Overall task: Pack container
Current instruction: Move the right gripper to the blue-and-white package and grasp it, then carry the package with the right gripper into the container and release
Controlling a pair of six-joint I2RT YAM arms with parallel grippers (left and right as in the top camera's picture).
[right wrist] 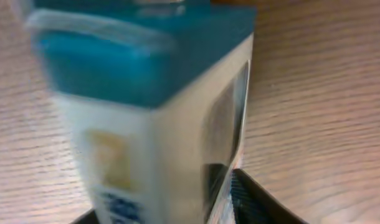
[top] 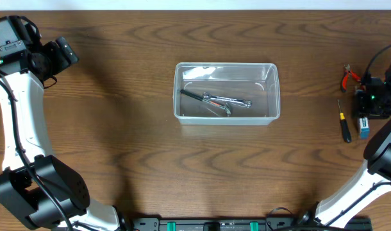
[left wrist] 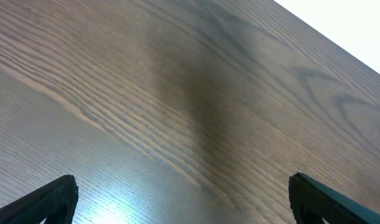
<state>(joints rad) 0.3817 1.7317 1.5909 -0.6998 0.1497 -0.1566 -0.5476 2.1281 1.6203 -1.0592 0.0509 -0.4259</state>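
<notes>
The clear plastic container stands in the middle of the table. Inside it lie a silver wrench and a black-handled tool. My left gripper is at the far left, well away from the container. In the left wrist view it is open and empty over bare wood. My right gripper is at the far right edge. In the right wrist view its fingers are closing on a blue-and-white packet, which fills the view and is blurred. The packet's end shows in the overhead view.
A black-and-yellow screwdriver lies on the table just left of my right gripper. Red-handled pliers lie behind it near the far right. The table's far edge runs along the top of the overhead view.
</notes>
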